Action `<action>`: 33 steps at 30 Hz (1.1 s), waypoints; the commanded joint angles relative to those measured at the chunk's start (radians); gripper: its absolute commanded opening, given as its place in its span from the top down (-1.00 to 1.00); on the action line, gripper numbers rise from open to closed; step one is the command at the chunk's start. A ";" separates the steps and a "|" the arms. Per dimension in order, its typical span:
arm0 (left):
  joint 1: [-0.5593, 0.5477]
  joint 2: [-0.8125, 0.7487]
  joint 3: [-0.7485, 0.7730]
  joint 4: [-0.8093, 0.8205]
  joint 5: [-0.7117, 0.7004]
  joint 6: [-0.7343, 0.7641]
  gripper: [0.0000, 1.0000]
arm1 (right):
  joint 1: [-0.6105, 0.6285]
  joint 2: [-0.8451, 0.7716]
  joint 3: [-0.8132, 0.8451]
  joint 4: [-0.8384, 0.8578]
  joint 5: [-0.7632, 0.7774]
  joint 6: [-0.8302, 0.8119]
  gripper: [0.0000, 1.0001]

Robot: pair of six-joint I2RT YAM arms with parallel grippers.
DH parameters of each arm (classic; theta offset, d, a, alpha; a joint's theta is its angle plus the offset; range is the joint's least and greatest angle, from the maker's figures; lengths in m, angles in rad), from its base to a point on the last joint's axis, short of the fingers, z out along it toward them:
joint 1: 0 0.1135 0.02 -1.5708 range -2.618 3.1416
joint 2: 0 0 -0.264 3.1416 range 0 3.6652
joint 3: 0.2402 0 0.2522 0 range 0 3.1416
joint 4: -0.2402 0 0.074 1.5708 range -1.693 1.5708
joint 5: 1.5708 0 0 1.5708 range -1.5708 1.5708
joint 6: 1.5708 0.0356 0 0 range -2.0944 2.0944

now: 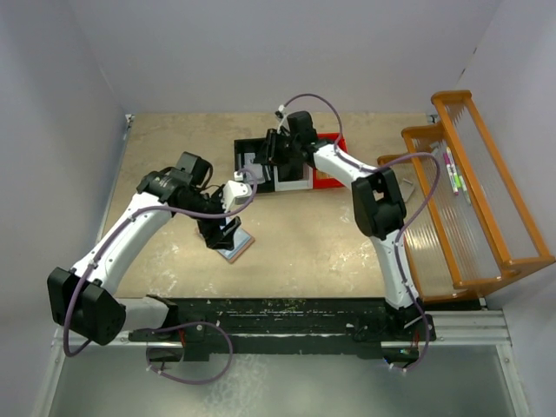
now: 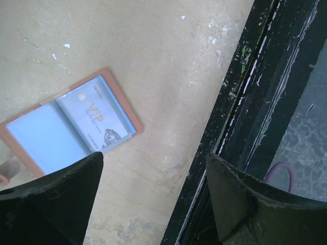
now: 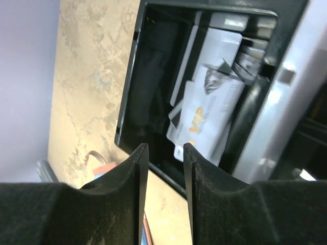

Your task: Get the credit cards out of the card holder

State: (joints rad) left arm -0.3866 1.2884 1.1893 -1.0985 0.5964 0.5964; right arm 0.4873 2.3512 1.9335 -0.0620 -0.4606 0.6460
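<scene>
Fair warning, a lot is blocked here. From the top camera the left gripper (image 2: 155, 168) sits right over the card holder (image 2: 61, 130), so only a salmon edge and a sliver of blue peek out. In the left wrist view the holder's near corner is cut off behind one finger (image 2: 56, 199). The card holder lies open and flat on the bench (image 1: 304, 234), on the near left part, inside facing up. Its long axis runs diagonally, lower left to upper right in that wrist view. Its right-hand pocket holds a pale grey VIP card (image 2: 97, 115), and the left-hand pocket just reads as plain blue-grey. The left gripper is spread wide above the bench with nothing in it. The right gripper (image 3: 164, 153) hangs over the black tray (image 3: 127, 102) at the far side, jaws only slightly apart, nothing between them. That tray holds a loose pile of pale cards (image 3: 204, 115) with VIP lettering, overlapping and tilted, and I can't count them. The red tray (image 1: 327, 183) two over from it is mostly hidden by the right arm.
</scene>
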 commanded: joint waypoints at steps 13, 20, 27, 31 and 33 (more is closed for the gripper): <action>0.206 -0.091 -0.052 0.489 -0.237 -0.324 -0.99 | -0.026 -0.811 -0.600 -0.105 0.479 -0.181 -0.92; 0.214 -0.166 -0.343 0.883 -0.435 -0.374 -0.99 | -0.042 -1.152 -0.933 -0.183 1.033 -0.140 -0.99; 0.218 -0.250 -0.521 1.076 -0.406 -0.437 -0.99 | -0.047 -1.326 -1.234 -0.004 1.242 -0.259 -0.99; 0.225 -0.259 -0.603 1.154 -0.433 -0.480 -0.99 | -0.046 -1.327 -1.235 -0.061 1.361 -0.244 -0.99; 0.228 -0.270 -0.645 1.184 -0.447 -0.478 -0.99 | -0.046 -1.355 -1.280 -0.069 1.464 -0.189 -0.99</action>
State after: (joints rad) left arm -0.1699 1.0431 0.6048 -0.0666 0.1741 0.1635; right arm 0.4412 1.0489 0.6785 -0.1570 0.7547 0.4095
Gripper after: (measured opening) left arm 0.992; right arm 0.995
